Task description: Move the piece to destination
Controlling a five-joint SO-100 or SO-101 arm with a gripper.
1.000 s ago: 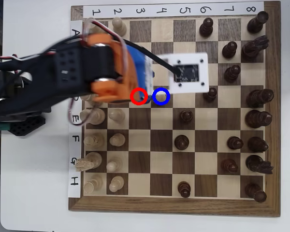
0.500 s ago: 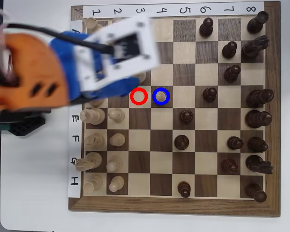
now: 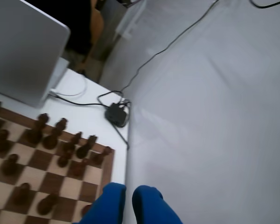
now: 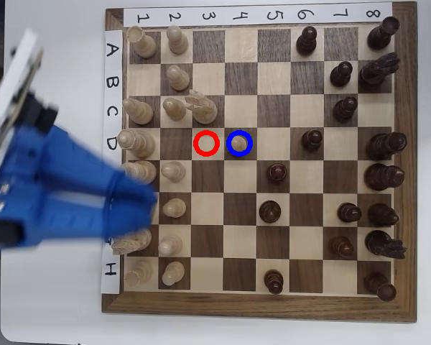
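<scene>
Where the blue ring [image 4: 239, 143] outlines a dark square, pale pawn [image 4: 239, 144] standing inside it. Blurred blue gripper [image 4: 140, 205] well apart at left, jaws nearly together, gripping nothing.

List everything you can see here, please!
chessboard: one, brown wood, on the white table
pale pawn: one, inside the blue ring
red ring: one, empty square beside it
other pale pieces: at least fourteen, left columns in the overhead view
dark pieces: sixteen, right side
laptop: one, grey, beyond the board
black cable box: one, on the table
jaws: two, blue, closed together, empty, over the board's left edge
</scene>
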